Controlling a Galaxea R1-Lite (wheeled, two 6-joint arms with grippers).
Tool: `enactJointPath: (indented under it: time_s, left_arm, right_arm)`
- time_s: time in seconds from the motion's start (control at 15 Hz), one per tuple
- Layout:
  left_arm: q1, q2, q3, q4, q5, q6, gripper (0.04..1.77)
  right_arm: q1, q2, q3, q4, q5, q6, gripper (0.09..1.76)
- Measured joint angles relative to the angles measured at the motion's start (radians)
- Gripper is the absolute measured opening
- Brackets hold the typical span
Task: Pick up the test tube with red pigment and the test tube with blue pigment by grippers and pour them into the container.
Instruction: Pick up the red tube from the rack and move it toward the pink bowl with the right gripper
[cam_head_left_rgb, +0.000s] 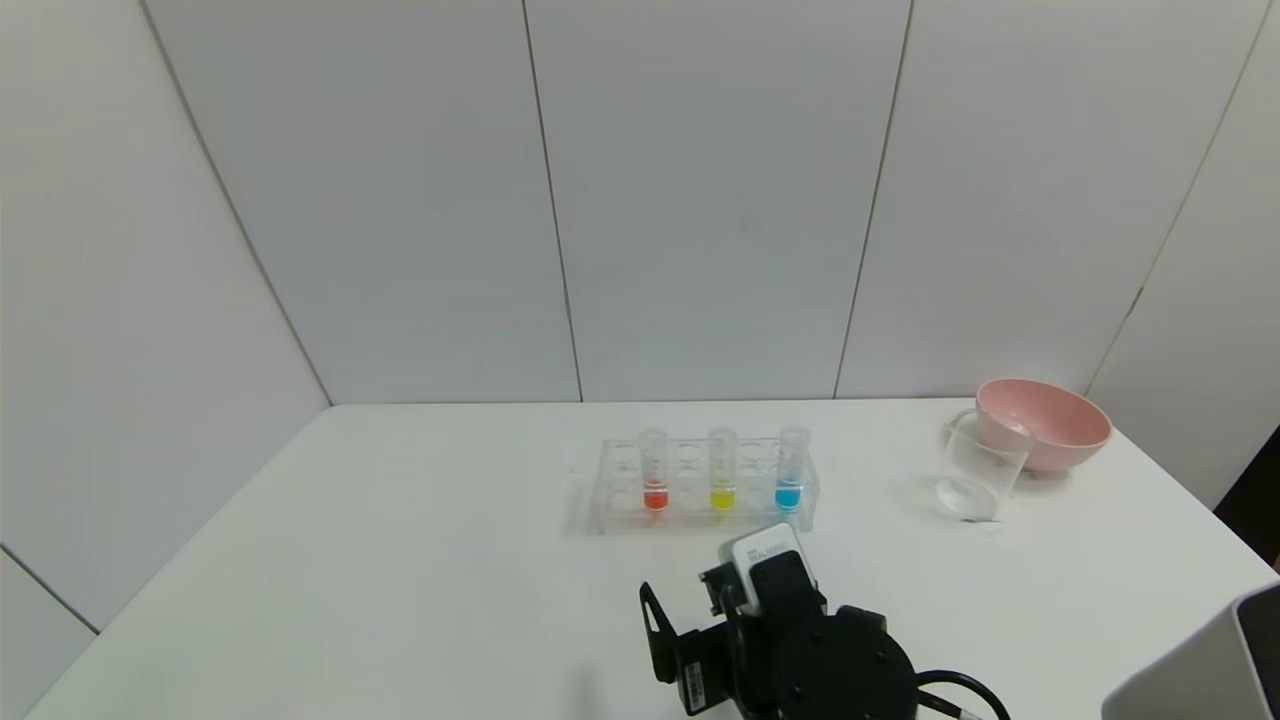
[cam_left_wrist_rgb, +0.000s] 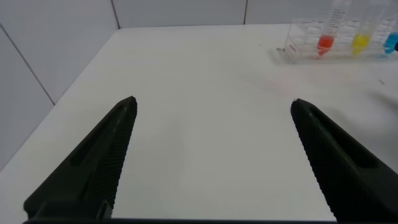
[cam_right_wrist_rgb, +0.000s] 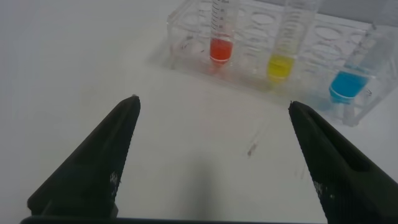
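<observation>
The test tube with red pigment (cam_head_left_rgb: 654, 470) and the test tube with blue pigment (cam_head_left_rgb: 790, 468) stand upright in a clear rack (cam_head_left_rgb: 612, 500) at mid table, with a yellow-liquid tube (cam_head_left_rgb: 722, 470) between them. The container, a clear glass beaker (cam_head_left_rgb: 975, 472), stands to the right of the rack. My right arm (cam_head_left_rgb: 790, 640) is just in front of the rack. Its gripper (cam_right_wrist_rgb: 212, 102) is open and empty, facing the red tube (cam_right_wrist_rgb: 221, 37) and the blue tube (cam_right_wrist_rgb: 351, 78). My left gripper (cam_left_wrist_rgb: 212, 101) is open and empty over bare table, far from the red tube (cam_left_wrist_rgb: 326, 38).
A pink bowl (cam_head_left_rgb: 1045, 425) sits right behind the beaker, touching or nearly touching it. A white-grey part of my right arm juts in at the front right. White walls close the table at the back and left.
</observation>
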Motion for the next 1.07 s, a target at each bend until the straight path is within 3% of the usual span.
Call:
enactJointPath:
  time_s: [0.53,1.07]
  left_arm:
    - [0.000,0.000,0.000,0.000,0.000,0.000,1.76]
    - [0.000,0.000,0.000,0.000,0.000,0.000,1.76]
  right_arm:
    - [-0.068,0.109,-0.305,0.155,0.096,-0.001,1.71]
    - [-0.129,0.205,-0.498,0.246,0.137,-0.011,1.71]
